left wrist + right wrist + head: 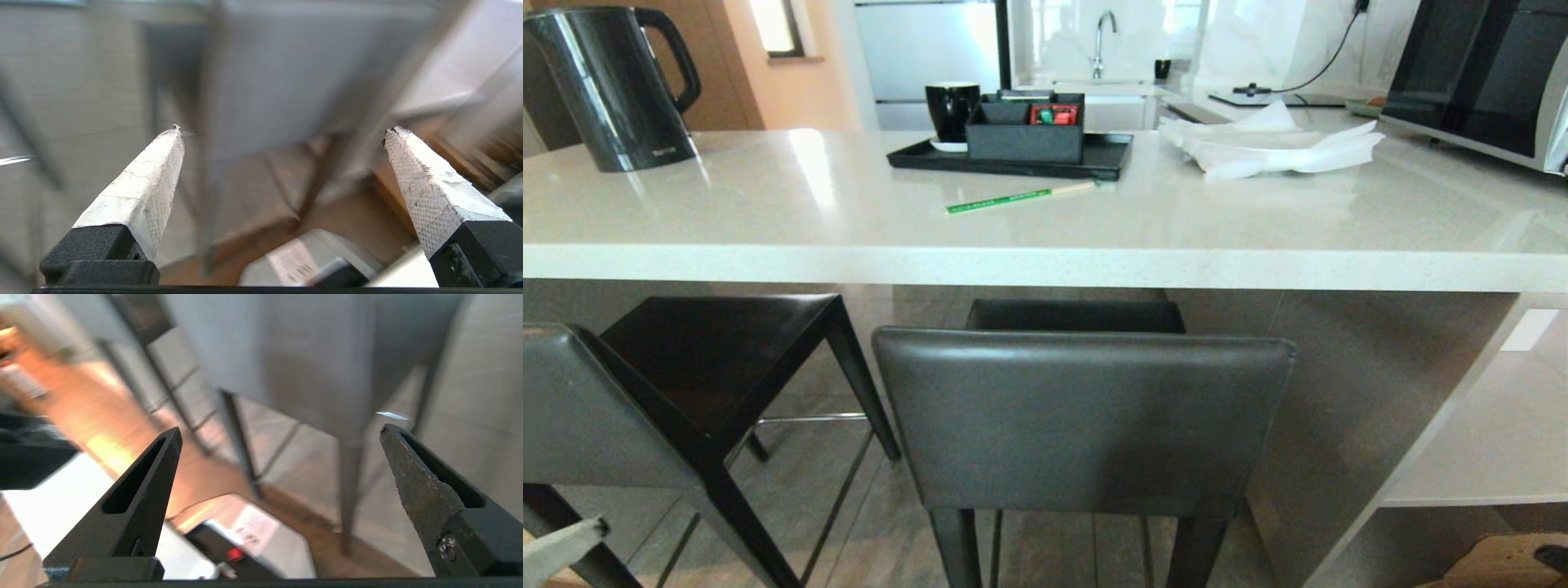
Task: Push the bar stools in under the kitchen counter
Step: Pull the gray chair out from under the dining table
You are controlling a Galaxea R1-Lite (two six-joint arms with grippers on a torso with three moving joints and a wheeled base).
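The nearer bar stool [1085, 425] is standing straight ahead with its dark grey backrest facing the robot and only the far part of its seat reaching under the kitchen counter [1045, 265], so it is not yet pushed home. The second bar stool [678, 392] is sitting to its left, turned at an angle, its flat seat partly under the slab and its backrest sticking out toward the robot. Judging by the slim legs and thin footrests, these stools are probably fairly light but tall and tippy, with stiff frames and a slightly yielding, smooth leather back; a push is likely working best low on the backrest or at seat level, spread across the width, so the legs slide rather than catch and tilt. The left gripper [282, 130] is hanging low with its white-padded fingers [139, 192] spread wide and holding nothing, looking toward a stool's back and legs. The right gripper [280, 435] is likewise gaping wide and empty, facing the grey backrest and legs. On the counter top a black kettle [609, 82], a tray [1013, 159] with a mug [952, 110], a green-wrapped pair of chopsticks [1021, 197] and white napkins [1270, 143] are lying well clear of the edge.
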